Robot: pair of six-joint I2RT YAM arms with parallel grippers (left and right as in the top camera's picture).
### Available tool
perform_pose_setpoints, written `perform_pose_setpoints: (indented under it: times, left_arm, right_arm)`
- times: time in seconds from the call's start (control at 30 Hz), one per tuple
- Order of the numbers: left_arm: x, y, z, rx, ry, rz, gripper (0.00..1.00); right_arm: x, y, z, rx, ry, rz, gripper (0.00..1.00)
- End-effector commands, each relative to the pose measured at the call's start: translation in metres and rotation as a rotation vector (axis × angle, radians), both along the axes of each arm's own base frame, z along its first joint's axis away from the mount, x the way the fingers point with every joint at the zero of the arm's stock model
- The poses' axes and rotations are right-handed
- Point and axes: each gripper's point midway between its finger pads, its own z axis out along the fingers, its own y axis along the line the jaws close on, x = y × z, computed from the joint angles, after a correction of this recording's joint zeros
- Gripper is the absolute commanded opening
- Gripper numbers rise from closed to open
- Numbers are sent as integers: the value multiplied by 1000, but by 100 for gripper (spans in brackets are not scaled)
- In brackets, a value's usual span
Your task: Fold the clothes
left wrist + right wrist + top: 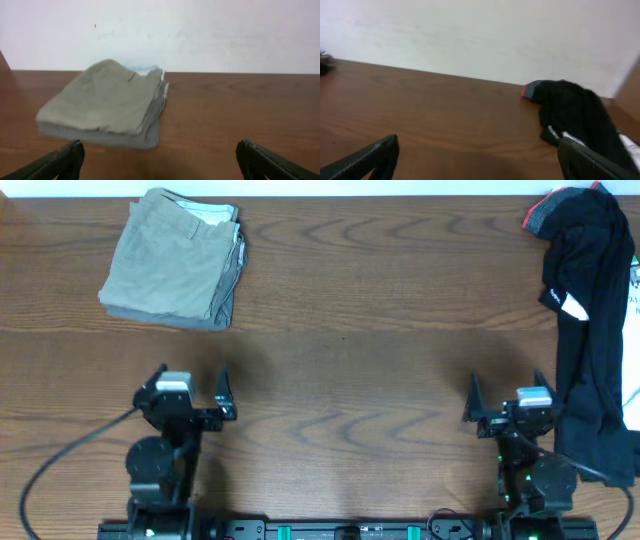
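Note:
The black leggings (590, 310) lie unfolded in a long crumpled strip down the table's right edge, the red-and-grey waistband (543, 210) at the far end. They also show in the right wrist view (575, 115), ahead and to the right. My right gripper (505, 392) is open and empty just left of the leggings' lower part; it also shows in its wrist view (480, 155). My left gripper (193, 380) is open and empty at the front left, also seen in its wrist view (159, 159).
Folded khaki trousers (177, 260) sit at the far left, ahead of the left gripper in its wrist view (107, 102). A white printed garment (634, 290) peeks out at the right edge beside the leggings. The wooden table (370, 310) runs to a white wall.

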Motion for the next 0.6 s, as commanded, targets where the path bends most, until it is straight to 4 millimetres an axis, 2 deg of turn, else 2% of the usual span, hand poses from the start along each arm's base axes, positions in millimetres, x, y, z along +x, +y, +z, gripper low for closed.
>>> perform_pose_setpoints:
  times: [0.0, 0.2, 0.33, 0.47, 0.57]
  left_arm:
    - [12, 2, 30, -14, 12, 15, 98]
    - [43, 2, 56, -12, 192, 17, 98]
    - [66, 2, 66, -21, 344, 21, 98]
    - [81, 1, 64, -72, 514, 42, 98]
    - [94, -8, 55, -93, 624, -6, 98]
  right_arm:
    - [3, -7, 40, -20, -35, -40, 99]
    - [30, -4, 80, -20, 81, -19, 99]
    - [64, 4, 100, -16, 229, 27, 99]
    - [98, 6, 103, -12, 401, 37, 99]
    - [125, 6, 90, -5, 563, 37, 99]
